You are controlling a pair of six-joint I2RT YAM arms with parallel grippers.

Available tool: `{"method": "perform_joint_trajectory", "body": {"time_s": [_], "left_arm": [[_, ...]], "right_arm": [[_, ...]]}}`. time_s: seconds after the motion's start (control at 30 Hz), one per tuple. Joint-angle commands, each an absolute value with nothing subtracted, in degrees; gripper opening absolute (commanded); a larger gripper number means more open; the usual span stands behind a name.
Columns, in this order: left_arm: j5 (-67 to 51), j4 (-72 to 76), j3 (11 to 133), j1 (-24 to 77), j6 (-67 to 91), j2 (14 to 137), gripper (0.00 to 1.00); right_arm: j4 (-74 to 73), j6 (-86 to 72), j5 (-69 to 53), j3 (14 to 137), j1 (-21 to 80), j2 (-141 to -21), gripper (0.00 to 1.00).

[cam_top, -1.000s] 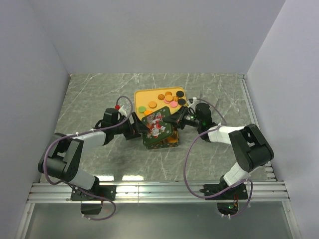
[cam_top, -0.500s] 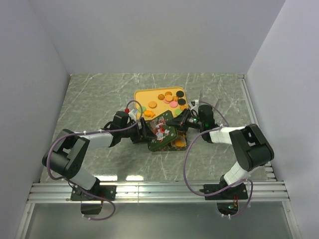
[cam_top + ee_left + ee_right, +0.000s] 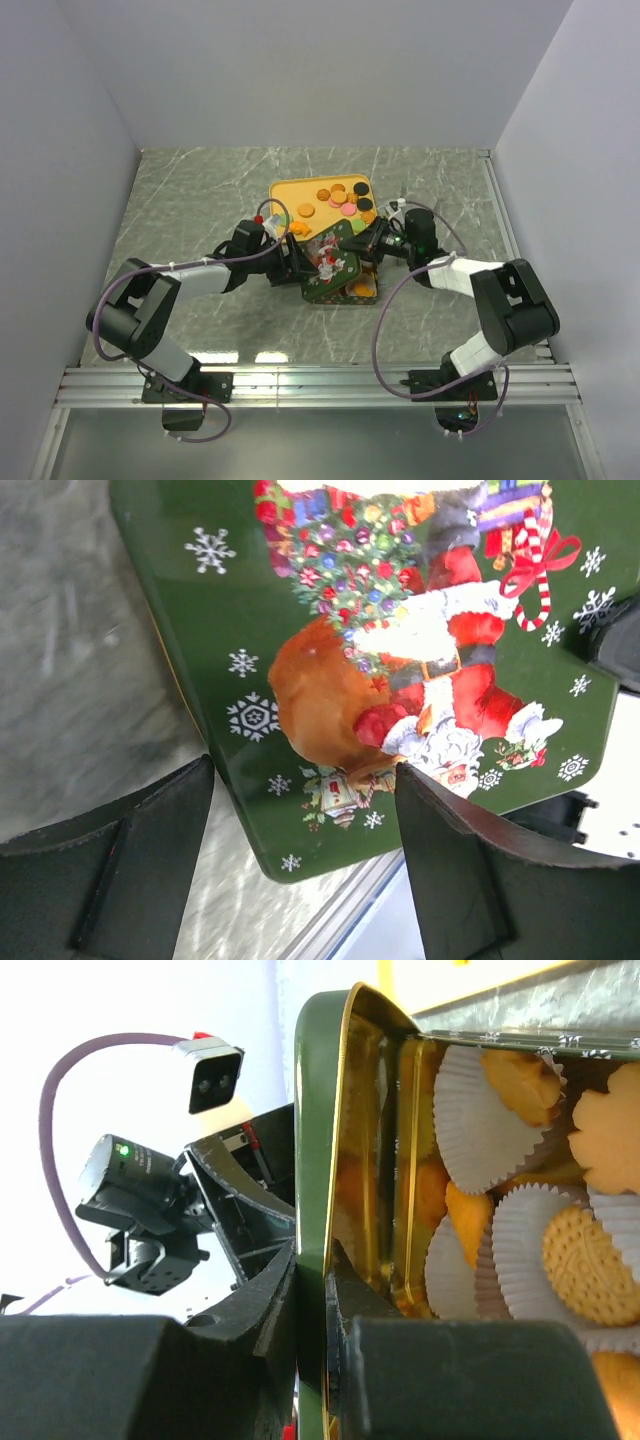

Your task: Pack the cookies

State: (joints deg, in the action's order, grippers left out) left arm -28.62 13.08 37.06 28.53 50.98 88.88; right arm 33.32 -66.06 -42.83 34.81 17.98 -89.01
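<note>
Right gripper jaws pinching the rim of the green Santa lid, one finger on each side; lid tilting up on edge over the tin. Left gripper jaws standing spread, straddling the lid's near corner, contact unclear. Cookies lying face-up in white paper cups inside the tin. Loose cookies lying flat on the yellow tray just behind, scatter running left-near to right-far; mostly rounds, one orange cookie with its long axis roughly left-right
</note>
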Motion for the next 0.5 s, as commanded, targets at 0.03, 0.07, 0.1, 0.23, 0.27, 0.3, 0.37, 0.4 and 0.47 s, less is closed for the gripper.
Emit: {"method": "perform_joint_trajectory", "body": {"time_s": [0.03, 0.07, 0.1, 0.23, 0.27, 0.3, 0.37, 0.4, 0.47], "left_arm": [[-29.53, 19.15, 39.64, 29.0, 53.7, 87.71, 0.79], [-29.71, 19.42, 40.25, 29.09, 53.96, 88.15, 0.8], [-29.88, 19.42, 40.78, 29.18, 54.05, 89.11, 0.8], [-30.41, 19.77, 43.68, 30.85, 54.31, 92.37, 0.81], [-30.32, 19.86, 44.38, 31.2, 54.49, 93.42, 0.81], [-30.24, 20.21, 44.65, 31.72, 54.93, 93.95, 0.81], [-29.71, 20.83, 45.0, 32.25, 55.37, 94.74, 0.81], [-29.62, 20.83, 45.17, 32.43, 55.72, 95.53, 0.81], [-29.09, 20.57, 45.61, 33.05, 55.9, 96.85, 0.81]], "right_arm": [[31.03, -63.64, -42.98, 33.84, 15.39, -83.76, 0.0], [31.03, -63.46, -43.07, 33.4, 15.21, -83.06, 0.0], [31.2, -63.46, -43.41, 32.96, 14.94, -82.88, 0.0], [32.52, -63.98, -43.68, 30.5, 13.98, -81.48, 0.0], [32.17, -63.9, -43.86, 30.5, 13.54, -81.04, 0.0], [31.91, -63.46, -44.03, 30.67, 13.27, -80.86, 0.0], [31.03, -63.02, -44.38, 30.76, 12.83, -80.42, 0.0], [30.85, -62.76, -44.3, 30.76, 12.57, -80.25, 0.0], [30.5, -62.67, -44.21, 30.5, 12.22, -79.46, 0.0]]}}
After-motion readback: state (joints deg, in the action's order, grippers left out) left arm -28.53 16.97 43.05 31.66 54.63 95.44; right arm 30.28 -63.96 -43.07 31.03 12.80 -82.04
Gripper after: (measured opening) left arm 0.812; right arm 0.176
